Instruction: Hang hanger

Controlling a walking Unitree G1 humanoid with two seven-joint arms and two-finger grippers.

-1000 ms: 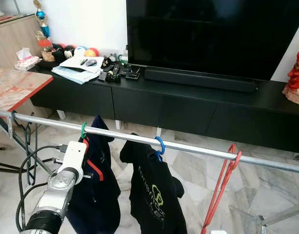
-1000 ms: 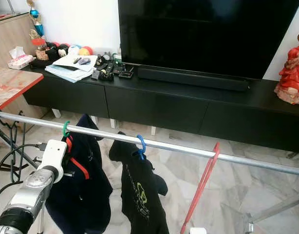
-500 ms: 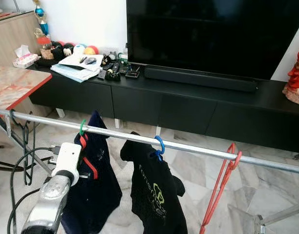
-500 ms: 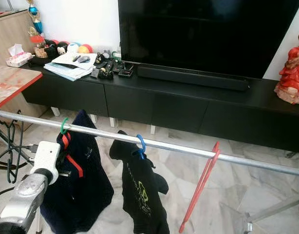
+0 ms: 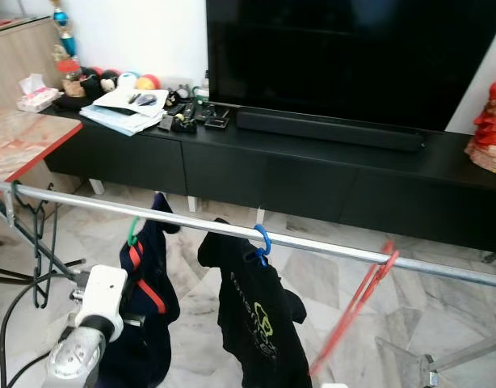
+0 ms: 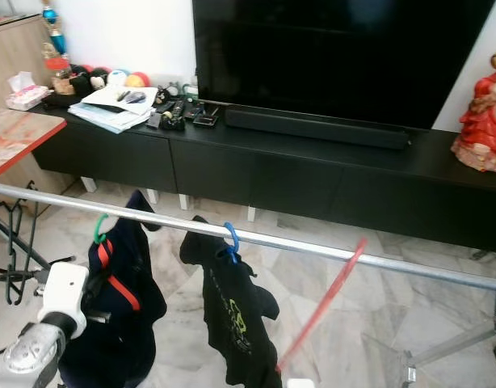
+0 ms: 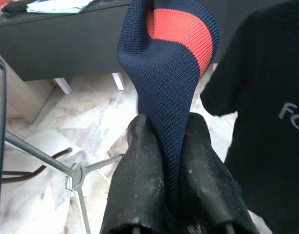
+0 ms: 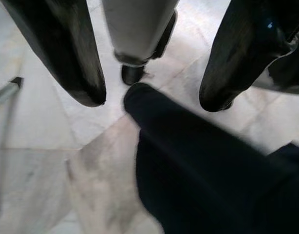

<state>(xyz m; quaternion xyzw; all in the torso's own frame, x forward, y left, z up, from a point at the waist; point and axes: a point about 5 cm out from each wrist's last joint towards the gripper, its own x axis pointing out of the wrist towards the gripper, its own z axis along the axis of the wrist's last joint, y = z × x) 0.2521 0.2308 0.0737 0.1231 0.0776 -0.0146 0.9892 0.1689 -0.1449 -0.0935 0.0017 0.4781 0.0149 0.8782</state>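
Note:
A metal rail crosses the view. A navy garment with a red stripe is on a green hanger, its hook off the rail. My left gripper is shut on a fold of that garment, the cloth pinched between its black fingers; the silver left arm rises from below on the left. A black T-shirt hangs on a blue hanger at mid rail. A bare red hanger hangs further right, blurred. My right gripper is open over the marble floor, with dark cloth beneath it.
A long black TV console with a large TV stands behind the rail, with papers and a red figurine on it. A red-edged table is at the left. The rack's legs stand on the floor.
My left arm has moved nearer, still holding the navy garment. The red hanger's lower end has swung left and is now blurred. The camera has shifted slightly.

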